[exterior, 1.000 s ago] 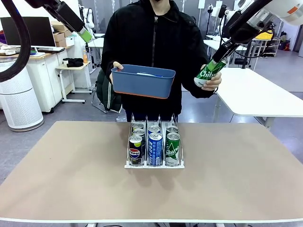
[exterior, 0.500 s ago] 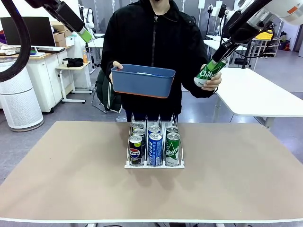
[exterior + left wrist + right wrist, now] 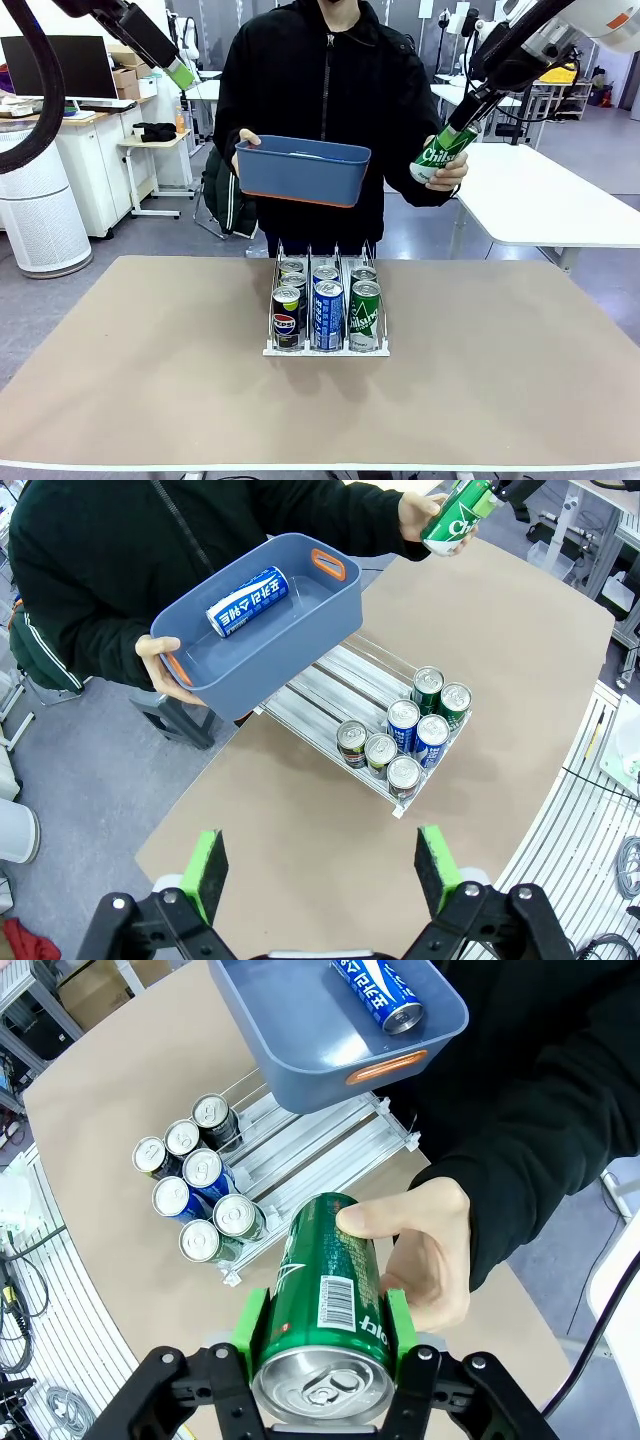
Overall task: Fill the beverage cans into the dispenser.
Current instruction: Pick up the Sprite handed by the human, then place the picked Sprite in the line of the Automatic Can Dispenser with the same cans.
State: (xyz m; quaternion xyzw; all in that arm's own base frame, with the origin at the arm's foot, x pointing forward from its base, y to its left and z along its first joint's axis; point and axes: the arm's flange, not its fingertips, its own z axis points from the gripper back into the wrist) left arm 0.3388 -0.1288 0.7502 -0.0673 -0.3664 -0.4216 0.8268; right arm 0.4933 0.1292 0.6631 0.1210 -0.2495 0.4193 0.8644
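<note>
Unmoved: green "Chils" can (image 3: pixel 441 152), Pepsi can (image 3: pixel 286 318)

The front camera is looking across the tan rectangular table (image 3: pixel 150 380) at the standing person. The left wrist camera is looking down from high above. The right wrist camera is looking down from close behind a green aluminium drink can (image 3: pixel 335 1270). All three are sharing the white wire-lane dispenser rack (image 3: pixel 325 350) and blue plastic tub (image 3: pixel 300 175).
</note>
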